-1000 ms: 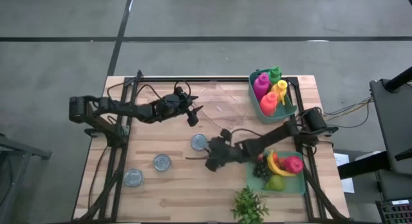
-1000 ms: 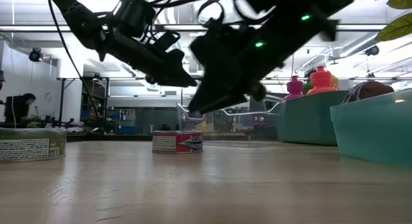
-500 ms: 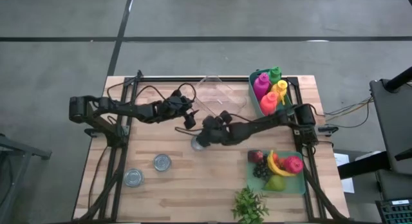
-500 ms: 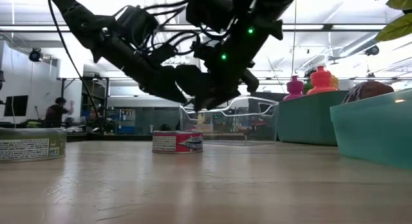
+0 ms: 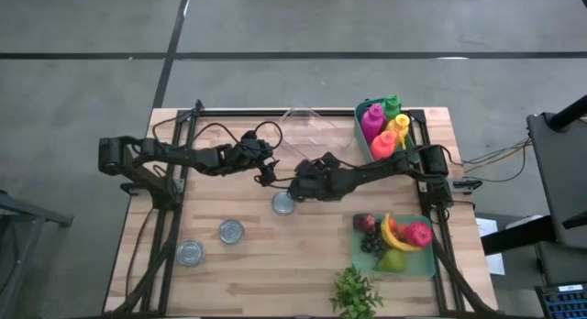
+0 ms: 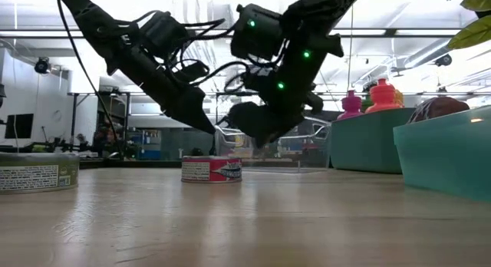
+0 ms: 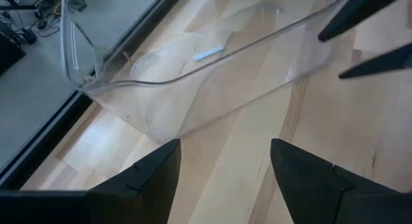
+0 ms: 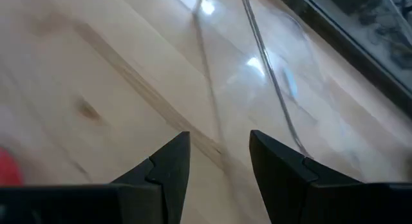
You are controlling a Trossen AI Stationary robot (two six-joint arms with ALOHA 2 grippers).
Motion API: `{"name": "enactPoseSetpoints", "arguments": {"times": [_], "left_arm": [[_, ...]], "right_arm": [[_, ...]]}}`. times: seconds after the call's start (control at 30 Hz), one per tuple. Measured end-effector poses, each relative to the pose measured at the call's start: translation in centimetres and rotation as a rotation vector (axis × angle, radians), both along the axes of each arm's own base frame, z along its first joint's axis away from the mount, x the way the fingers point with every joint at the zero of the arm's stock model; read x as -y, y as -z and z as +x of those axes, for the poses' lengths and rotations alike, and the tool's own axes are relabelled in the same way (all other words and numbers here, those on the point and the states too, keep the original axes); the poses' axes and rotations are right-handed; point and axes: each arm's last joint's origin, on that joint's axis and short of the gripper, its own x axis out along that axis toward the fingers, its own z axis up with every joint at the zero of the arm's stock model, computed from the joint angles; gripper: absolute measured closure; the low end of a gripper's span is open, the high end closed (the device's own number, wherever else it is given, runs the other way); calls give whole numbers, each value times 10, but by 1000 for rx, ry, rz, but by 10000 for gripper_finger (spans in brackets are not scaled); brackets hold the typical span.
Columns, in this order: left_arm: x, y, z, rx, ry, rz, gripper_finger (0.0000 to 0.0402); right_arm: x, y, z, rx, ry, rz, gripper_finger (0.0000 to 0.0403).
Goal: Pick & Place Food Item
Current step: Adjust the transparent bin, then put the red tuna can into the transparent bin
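Moved: right gripper (image 5: 295,190) has swung from near the fruit bin up to mid-table beside the left gripper (image 5: 264,175).
Tin can (image 5: 283,203): flat on the wood, just below both grippers, untouched.
Fingers: both pairs spread, holding nothing.
Clear container (image 5: 316,133): empty, at the far edge.
Advice: probably centre one gripper over the can before descending, other arm clear.

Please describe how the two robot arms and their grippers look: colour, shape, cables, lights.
Both arms are black, slim and jointed, with loose black cables looping along them. The left gripper and right gripper each have two dark, wedge-shaped fingers. Small green lights glow on the right arm.
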Motion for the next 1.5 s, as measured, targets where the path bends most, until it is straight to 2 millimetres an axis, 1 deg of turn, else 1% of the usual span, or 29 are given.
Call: {"name": "enactPoseSetpoints", "arguments": {"times": [0.13,0.53,0.63,0.73,0.87,1.03,1.13,1.2,1.3,1.4,1.5], "left_arm": [[0,0,0,-2,0,0,157],[0,1,-1,-7,-1,-6,157],[0,1,-1,-6,-3,-8,157],[1,1,-1,-6,-3,-8,157],[1,2,-2,-22,-3,-12,157],[4,8,-6,-100,7,-36,157],[10,12,-8,-155,32,-57,157],[16,13,-8,-160,74,-90,157],[29,14,-5,-153,174,-155,157],[42,14,-4,-175,282,-163,157],[54,14,-4,-187,340,-157,157]], "right_arm": [[2,2,-9,-58,54,-19,245],[7,3,-29,-134,206,-61,245],[8,-2,-33,-147,224,-93,245],[2,-13,-34,-118,205,-125,245],[-15,-33,-37,-62,155,-162,245],[-41,-64,-44,-1,49,-169,245],[-56,-75,-49,5,-36,-155,245],[-66,-77,-51,-8,-95,-99,245],[-82,-74,-53,-33,-197,-43,245],[-99,-69,-52,-24,-303,-60,245],[-113,-68,-52,-29,-407,-78,245]]}}
